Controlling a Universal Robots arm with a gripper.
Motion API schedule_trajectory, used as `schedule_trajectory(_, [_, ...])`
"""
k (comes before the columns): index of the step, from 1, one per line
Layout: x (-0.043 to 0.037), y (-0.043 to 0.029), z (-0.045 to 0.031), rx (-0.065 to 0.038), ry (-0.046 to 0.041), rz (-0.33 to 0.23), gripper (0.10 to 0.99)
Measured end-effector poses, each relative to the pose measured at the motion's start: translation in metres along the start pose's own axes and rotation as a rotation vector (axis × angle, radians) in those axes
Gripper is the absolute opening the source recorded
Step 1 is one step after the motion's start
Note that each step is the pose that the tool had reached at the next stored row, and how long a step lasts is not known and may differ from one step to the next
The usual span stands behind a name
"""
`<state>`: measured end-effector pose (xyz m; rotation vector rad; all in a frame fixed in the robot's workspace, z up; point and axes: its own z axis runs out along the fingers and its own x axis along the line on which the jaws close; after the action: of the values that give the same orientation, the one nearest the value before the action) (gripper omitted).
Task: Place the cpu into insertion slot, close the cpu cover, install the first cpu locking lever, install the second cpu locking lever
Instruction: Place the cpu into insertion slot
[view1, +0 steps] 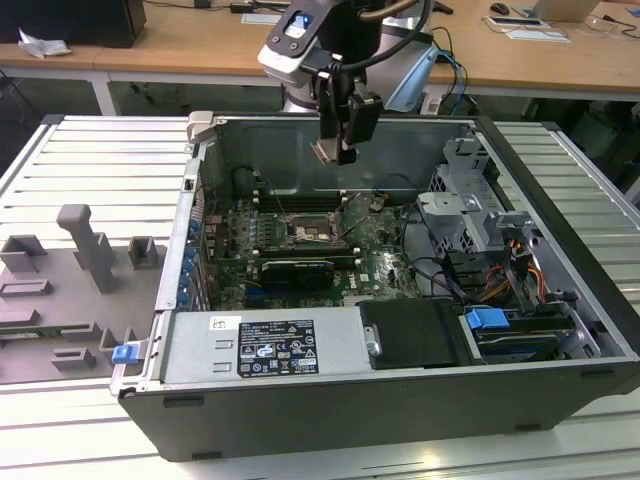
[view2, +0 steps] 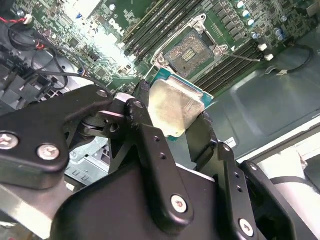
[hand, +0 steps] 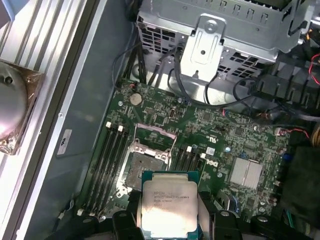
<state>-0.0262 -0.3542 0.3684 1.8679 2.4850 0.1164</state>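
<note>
Exterior view: gripper (view1: 338, 150) above the open computer case (view1: 560, 300), insertion slot (view1: 305, 235) well below its fingertips. Second wrist view: black fingers (view2: 147, 125) pinch the cpu (view2: 175, 107) by opposite edges. First wrist view: cpu face bears lines of small dark print; slot, just beyond the fingertips, shows its dark centre.

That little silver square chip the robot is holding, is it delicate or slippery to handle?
The cpu looks thin, flat and rigid, so probably stiff and light for its size. Its smooth metal face seems slippery, which may be why the end effector pinches it by opposite edges. Being so thin, it is likely fragile if dropped.
</note>
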Motion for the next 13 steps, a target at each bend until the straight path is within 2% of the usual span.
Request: schedule_trajectory(13, [-0.0001, -0.0002, 0.0024, 0.001, -0.0110, 0.157, 0.537])
